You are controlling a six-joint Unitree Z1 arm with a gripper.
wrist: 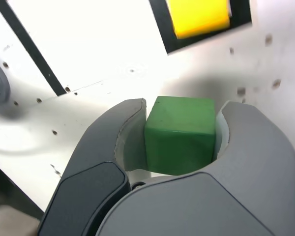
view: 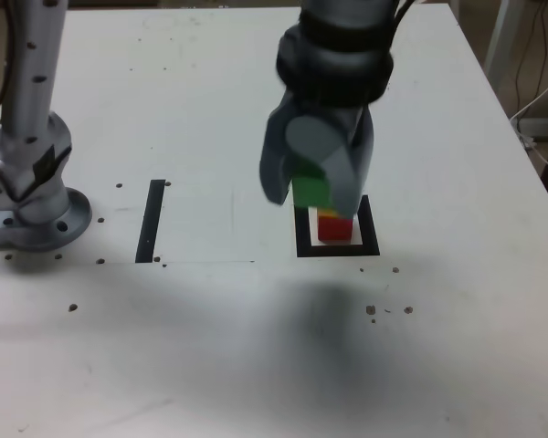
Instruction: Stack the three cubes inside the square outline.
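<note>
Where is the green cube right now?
The green cube sits clamped in the pincer, in the air near the yellow cube inside the square outline.

Looked like a robotics lab or test bench: bare white desk (view: 457, 137) marked with black tape strip (view: 152, 221), metal arm base (view: 36, 196) bolted on at left, loose cables (view: 539, 100) upper right.

Green cube (wrist: 181, 140) held aloft; yellow cube (view: 332, 216) atop red cube (view: 333, 230) inside square outline (view: 303, 239).

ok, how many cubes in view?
3. Green cube is in the gripper, near the stack. Yellow cube sits on the red cube inside the square outline. None seem hidden.
</note>
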